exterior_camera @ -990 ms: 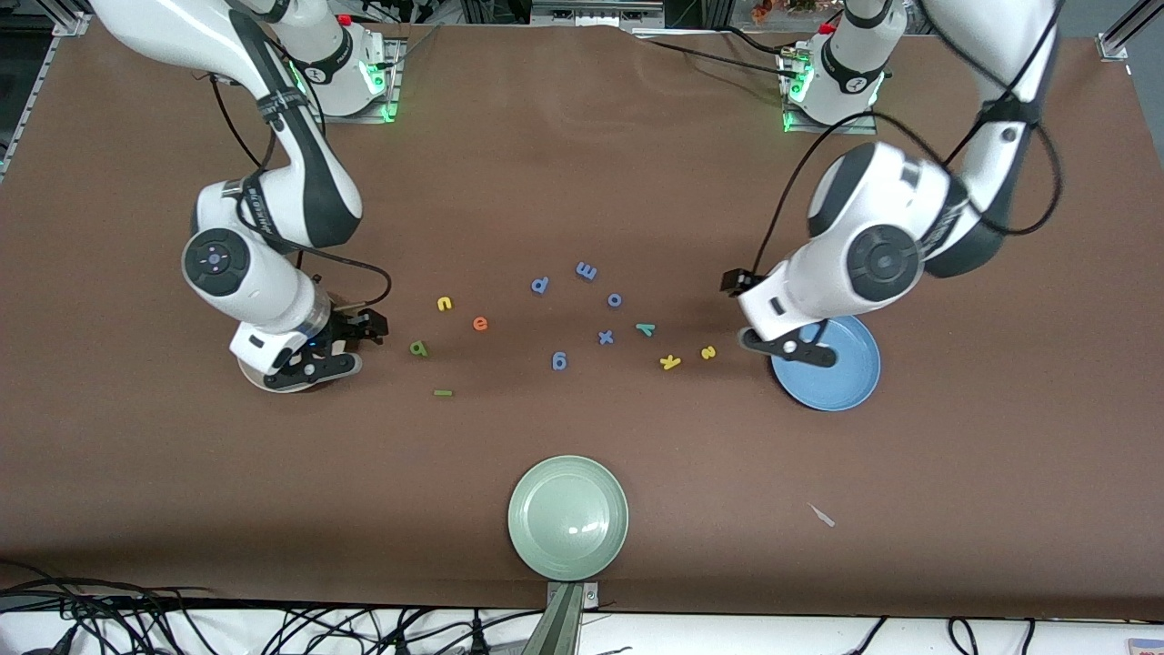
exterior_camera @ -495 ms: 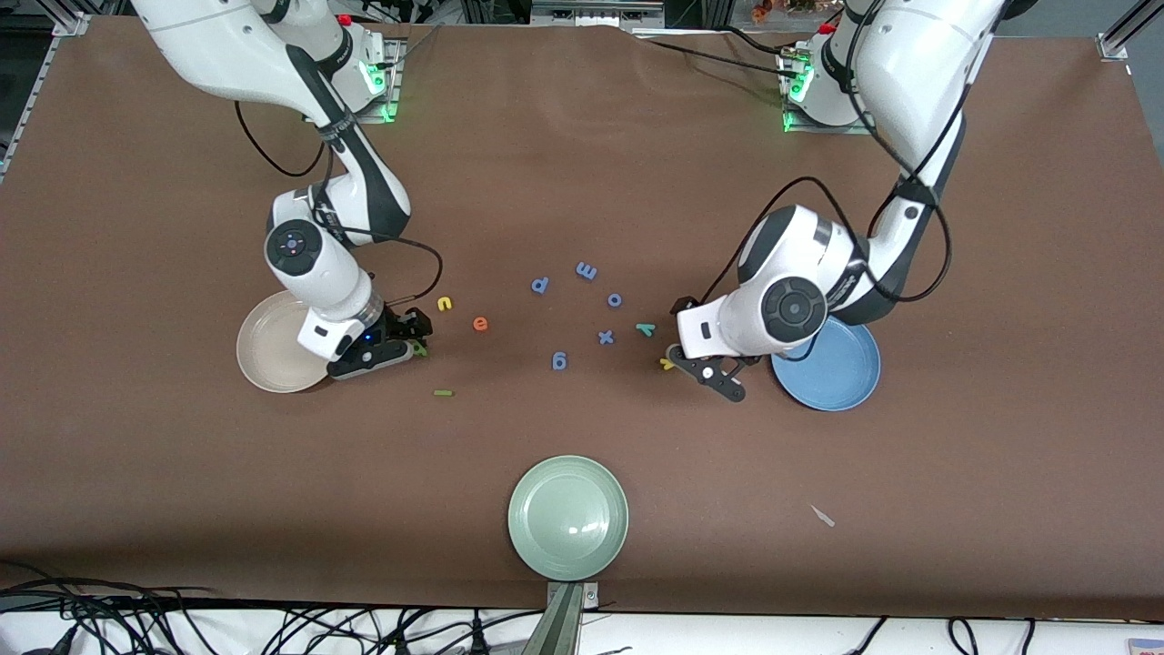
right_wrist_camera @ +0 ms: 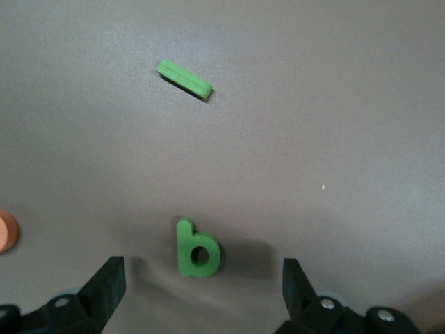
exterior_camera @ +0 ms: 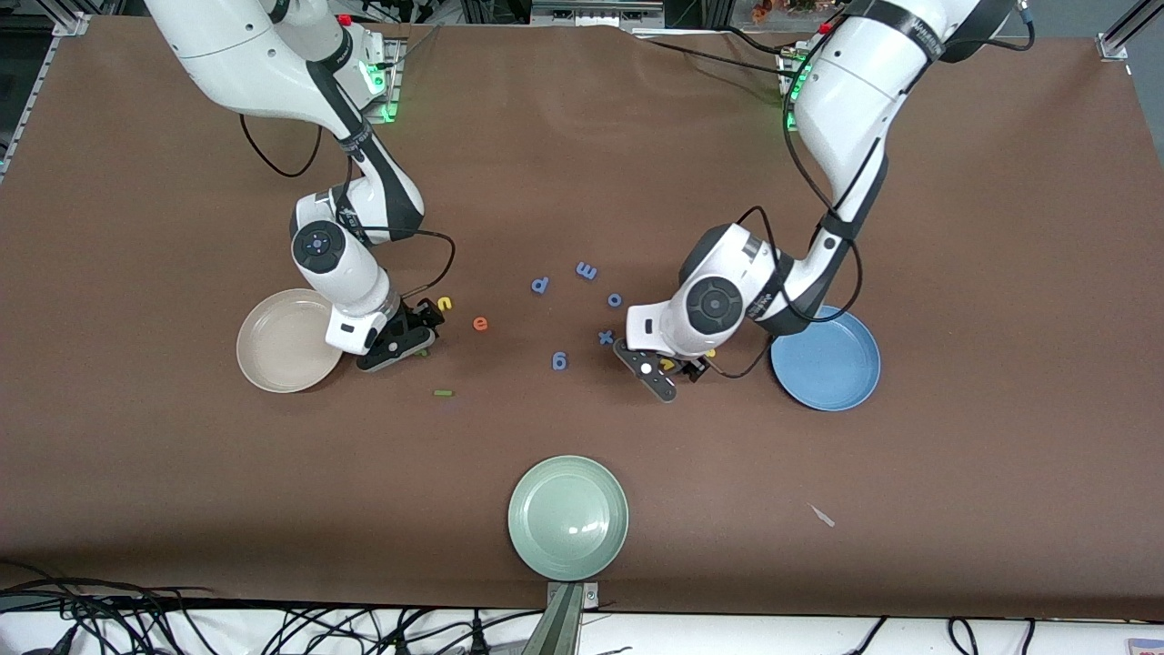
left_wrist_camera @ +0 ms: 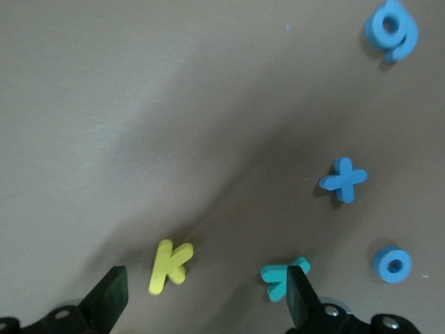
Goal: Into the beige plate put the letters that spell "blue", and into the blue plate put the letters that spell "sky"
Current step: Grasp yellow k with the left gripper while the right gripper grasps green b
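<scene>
My right gripper (exterior_camera: 403, 344) hangs open beside the beige plate (exterior_camera: 273, 350), low over the green b (right_wrist_camera: 197, 249), which lies between its fingers (right_wrist_camera: 108, 282). The green l (right_wrist_camera: 183, 78), yellow u (exterior_camera: 445, 303) and orange e (exterior_camera: 480, 323) lie on the table close by. My left gripper (exterior_camera: 661, 370) is open above the yellow k (left_wrist_camera: 169, 266) and teal y (left_wrist_camera: 281, 278), with one finger (left_wrist_camera: 300, 296) partly covering the y. The yellow s (exterior_camera: 710, 352) peeks out from under that arm. The blue plate (exterior_camera: 841, 373) lies toward the left arm's end.
Several blue letters lie mid-table, among them an x (left_wrist_camera: 343, 180), an o (left_wrist_camera: 392, 264) and a g (left_wrist_camera: 391, 28). A pale green plate (exterior_camera: 568, 537) sits at the table edge nearest the front camera. A small scrap (exterior_camera: 822, 515) lies nearer the front camera than the blue plate.
Both arms swung toward the middle of the table. The right gripper left the beige plate for the green b. The left gripper left the blue plate for the k and y.
</scene>
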Robot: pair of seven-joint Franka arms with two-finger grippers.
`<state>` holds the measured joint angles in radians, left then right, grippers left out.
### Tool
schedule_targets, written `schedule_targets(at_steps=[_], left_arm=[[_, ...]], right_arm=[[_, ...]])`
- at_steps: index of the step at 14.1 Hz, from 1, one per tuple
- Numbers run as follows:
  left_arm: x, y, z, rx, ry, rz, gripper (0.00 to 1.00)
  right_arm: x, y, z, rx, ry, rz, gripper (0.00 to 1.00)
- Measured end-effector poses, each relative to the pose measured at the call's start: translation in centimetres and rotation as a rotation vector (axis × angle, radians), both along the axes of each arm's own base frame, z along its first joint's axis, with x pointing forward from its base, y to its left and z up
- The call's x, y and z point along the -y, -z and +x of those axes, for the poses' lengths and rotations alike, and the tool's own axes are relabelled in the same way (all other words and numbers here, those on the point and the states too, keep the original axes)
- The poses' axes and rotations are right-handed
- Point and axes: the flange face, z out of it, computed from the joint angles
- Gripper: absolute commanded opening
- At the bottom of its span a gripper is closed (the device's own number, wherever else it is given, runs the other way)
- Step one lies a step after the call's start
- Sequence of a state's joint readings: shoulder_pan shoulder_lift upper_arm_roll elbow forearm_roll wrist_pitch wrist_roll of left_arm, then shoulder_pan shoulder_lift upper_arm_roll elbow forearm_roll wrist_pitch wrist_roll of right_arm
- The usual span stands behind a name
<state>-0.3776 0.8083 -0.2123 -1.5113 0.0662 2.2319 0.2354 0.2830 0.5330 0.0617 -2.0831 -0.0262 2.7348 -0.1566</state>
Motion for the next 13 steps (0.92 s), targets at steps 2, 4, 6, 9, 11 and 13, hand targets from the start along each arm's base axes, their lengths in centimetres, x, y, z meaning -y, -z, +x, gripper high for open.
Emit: schedule_targets(at_steps=[2,4,6,9,11,13], left_arm=[[0.34,1.01,-0.16,0.029,0.039,0.022,1.0],[0.26,1.47,-0.13,0.041,0.057,0.035,0.94],[0.36,1.61,-0.22,0.052,0.082,0.052,0.84],[0.52,1.62,-0.31,0.06,0.096,0.061,0.67],[0.42,1.61,-0.22,0.062,0.096,0.063,0.67],[0.38,1.6,-0.18,0.063,0.095,0.064,0.62]], right_arm=[[0.11,-0.08,0.13,0.003,-0.012,-0.001,0.9],[0.11,-0.09,0.14,0.004,-0.016,-0.002,0.82],[0.07,-0.04,0.11,0.003,-0.017,-0.002,0.72],[-0.02,0.38,-0.04,-0.003,-0.02,-0.004,0.49],[-0.02,0.33,0.02,-0.002,-0.021,-0.003,0.42],[-0.03,0.17,0.12,0.001,-0.021,-0.003,0.27]])
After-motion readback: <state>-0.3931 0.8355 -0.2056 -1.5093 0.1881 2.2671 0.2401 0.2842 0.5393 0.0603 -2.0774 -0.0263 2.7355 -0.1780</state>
